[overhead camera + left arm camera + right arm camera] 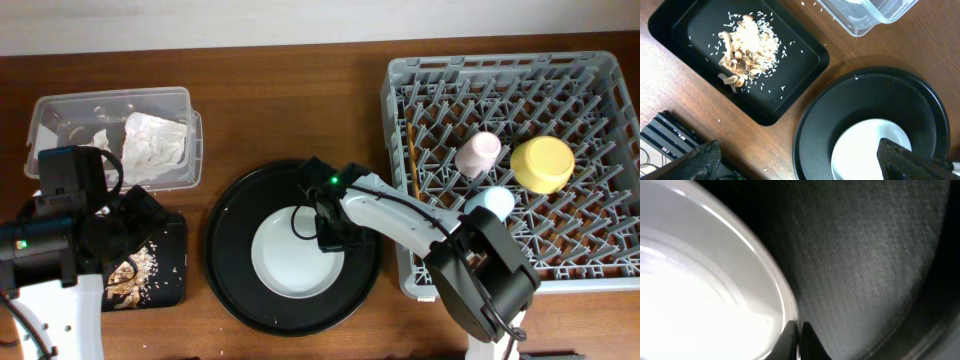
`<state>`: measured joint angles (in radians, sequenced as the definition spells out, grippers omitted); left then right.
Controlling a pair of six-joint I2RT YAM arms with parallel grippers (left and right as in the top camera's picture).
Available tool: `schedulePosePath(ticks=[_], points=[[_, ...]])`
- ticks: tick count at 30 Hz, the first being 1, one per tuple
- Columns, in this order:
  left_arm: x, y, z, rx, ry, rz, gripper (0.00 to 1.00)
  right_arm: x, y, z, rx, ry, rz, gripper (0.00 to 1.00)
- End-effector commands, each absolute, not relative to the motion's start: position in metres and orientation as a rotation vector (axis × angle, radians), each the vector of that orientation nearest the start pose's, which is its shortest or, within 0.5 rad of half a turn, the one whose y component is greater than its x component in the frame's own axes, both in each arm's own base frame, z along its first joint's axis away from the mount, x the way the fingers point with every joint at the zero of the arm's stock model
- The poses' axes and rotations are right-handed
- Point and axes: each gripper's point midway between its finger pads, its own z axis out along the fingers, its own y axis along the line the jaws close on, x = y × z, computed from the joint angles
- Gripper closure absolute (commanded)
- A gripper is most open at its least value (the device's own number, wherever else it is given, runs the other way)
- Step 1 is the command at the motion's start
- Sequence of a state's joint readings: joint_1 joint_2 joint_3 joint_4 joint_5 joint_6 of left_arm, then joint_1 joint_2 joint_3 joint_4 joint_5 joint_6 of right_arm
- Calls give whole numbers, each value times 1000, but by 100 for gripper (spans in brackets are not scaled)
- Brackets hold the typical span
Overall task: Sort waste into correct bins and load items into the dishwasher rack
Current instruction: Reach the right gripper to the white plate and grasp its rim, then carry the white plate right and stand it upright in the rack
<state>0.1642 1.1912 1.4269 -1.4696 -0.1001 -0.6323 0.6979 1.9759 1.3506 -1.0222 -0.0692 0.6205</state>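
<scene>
My right gripper [330, 228] is shut on the right rim of the round white-grey plate [290, 255], which lies in the large round black tray [235, 215]. The right wrist view shows both fingers [799, 336] pinching the plate [700, 280] rim. My left gripper [800, 162] is open and empty, above the table between the shallow black tray [790, 70] and the plate [860, 150]. Beige food scraps [742, 50] lie in the shallow black tray [172, 250]. White napkins [155, 145] lie in the clear tub [110, 97]. No gold-brown wrapper shows.
The grey dishwasher rack [500, 62] at right holds the pink cup [478, 152], yellow bowl [543, 163], light-blue cup [490, 203] and chopsticks [411, 160] along its left side. Rice grains are scattered in the shallow tray.
</scene>
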Motion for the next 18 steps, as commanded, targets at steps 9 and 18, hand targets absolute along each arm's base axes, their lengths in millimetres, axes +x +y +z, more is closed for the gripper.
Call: schedulePosePath(ticks=[9,18], points=[[222,54,247,-1099,2548,13,1,362,99,235,242,2674,-258,96],[222,54,247,-1099,2548,13,1,415,-19,251,680,2341,-585,96]])
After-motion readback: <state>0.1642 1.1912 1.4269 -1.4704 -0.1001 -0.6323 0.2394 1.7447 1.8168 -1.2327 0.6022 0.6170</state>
